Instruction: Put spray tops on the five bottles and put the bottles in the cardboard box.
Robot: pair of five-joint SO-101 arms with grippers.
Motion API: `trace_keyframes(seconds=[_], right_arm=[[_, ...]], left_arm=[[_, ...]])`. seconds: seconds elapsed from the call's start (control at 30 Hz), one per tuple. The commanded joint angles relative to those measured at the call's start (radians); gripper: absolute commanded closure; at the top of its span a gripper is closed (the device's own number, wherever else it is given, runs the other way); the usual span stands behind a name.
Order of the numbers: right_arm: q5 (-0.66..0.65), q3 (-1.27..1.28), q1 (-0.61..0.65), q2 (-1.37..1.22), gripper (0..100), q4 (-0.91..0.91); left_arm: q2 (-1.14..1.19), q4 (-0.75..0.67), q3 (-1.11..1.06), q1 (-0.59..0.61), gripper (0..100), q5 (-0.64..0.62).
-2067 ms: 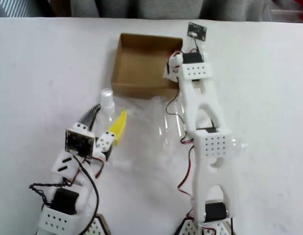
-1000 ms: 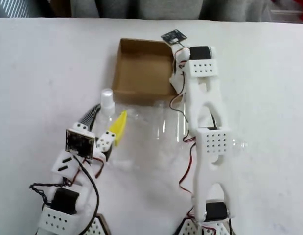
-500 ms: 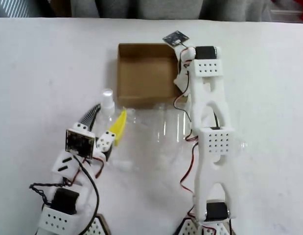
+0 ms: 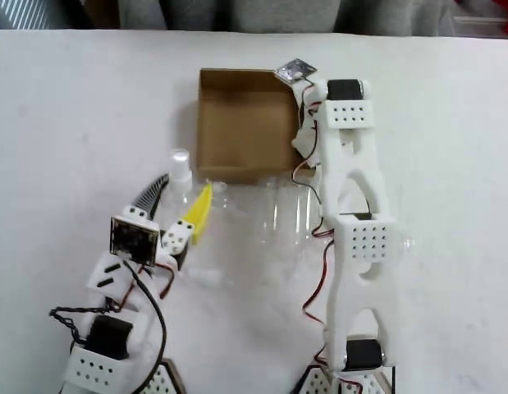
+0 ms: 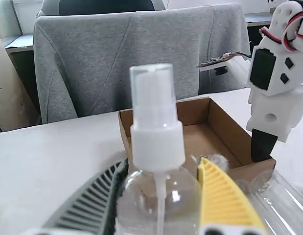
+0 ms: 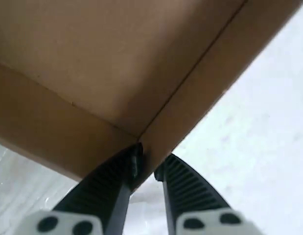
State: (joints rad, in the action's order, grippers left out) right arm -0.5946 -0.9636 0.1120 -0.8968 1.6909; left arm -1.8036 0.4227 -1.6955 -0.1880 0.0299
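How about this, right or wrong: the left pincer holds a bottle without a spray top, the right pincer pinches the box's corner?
Wrong once: the left wrist view shows that bottle with its spray top on. The right pincer does pinch the corner of the box.

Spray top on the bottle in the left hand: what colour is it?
White spray top, clear cap over it; clearest in the left wrist view.

The clear plastic spray-topped bottle [image 5: 158, 196] is cut off below its shoulders; the transparent bottles [image 4: 278, 215] lying beside the brown cardboard box [image 4: 241, 123] cannot be counted.
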Motion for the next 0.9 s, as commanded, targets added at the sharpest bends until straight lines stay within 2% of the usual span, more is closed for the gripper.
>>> trace_keyframes(seconds=[0.0,0.23,0.47,0.7,0.87], right_arm=[[-0.018,0.044,-0.015,0.102,98.2,0.031],[-0.014,0.061,-0.005,0.128,96.3,0.030],[-0.012,0.063,-0.013,0.128,74.6,0.033],[-0.003,0.074,-0.015,0.170,73.5,0.035],[0.035,0.180,-0.016,0.318,73.5,0.035]], left_arm=[[-0.016,-0.034,0.003,0.001,92,0.009],[-0.016,-0.034,0.003,0.001,92,0.009],[-0.016,-0.034,0.003,0.002,92,0.009],[-0.016,-0.035,0.003,0.015,92,0.009],[-0.016,-0.041,0.003,0.024,92,0.009]])
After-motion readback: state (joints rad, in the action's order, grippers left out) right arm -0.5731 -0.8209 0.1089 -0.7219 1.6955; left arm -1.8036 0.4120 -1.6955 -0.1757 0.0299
